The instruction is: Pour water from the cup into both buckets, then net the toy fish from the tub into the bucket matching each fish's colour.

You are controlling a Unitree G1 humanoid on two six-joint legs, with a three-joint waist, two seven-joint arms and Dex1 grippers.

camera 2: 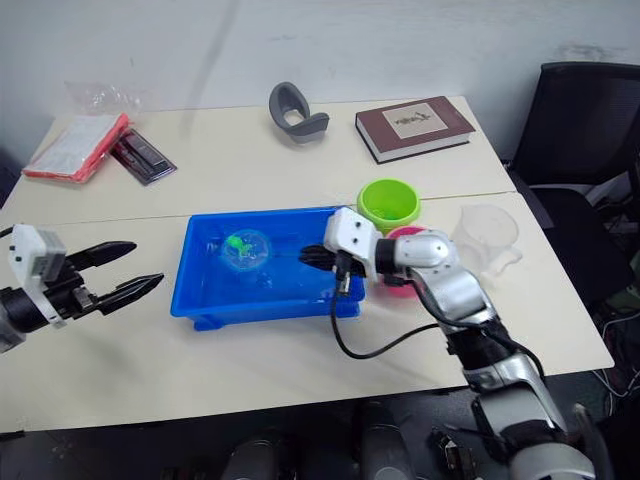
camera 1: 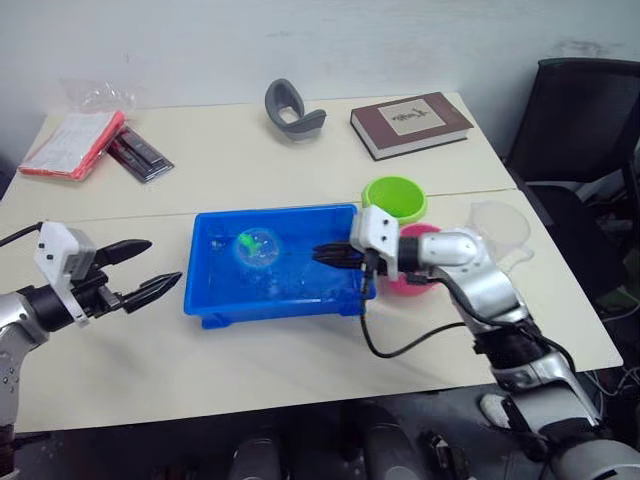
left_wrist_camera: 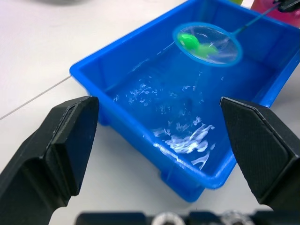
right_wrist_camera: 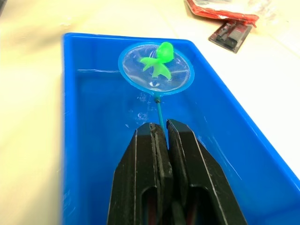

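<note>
The blue tub (camera 1: 215, 300) holds water at the table's middle. My right gripper (camera 1: 330, 255) is shut on the thin handle of the net (camera 1: 258, 246), its hoop over the tub's left half. A green toy fish (right_wrist_camera: 159, 61) lies in the net's mesh (right_wrist_camera: 156, 79). The lime green bucket (camera 1: 393, 197) stands just past the tub's right end. The pink bucket (camera 1: 412, 284) beside it is partly hidden behind my right wrist. The clear cup (camera 1: 500, 225) stands right of the buckets. My left gripper (camera 1: 150, 265) is open, empty, left of the tub.
At the table's far side lie a brown book (camera 1: 410, 123), a grey curved object (camera 1: 293, 110), a red packet (camera 1: 75, 143) and a dark flat item (camera 1: 140, 155). A black chair (camera 1: 580, 120) stands off the right edge.
</note>
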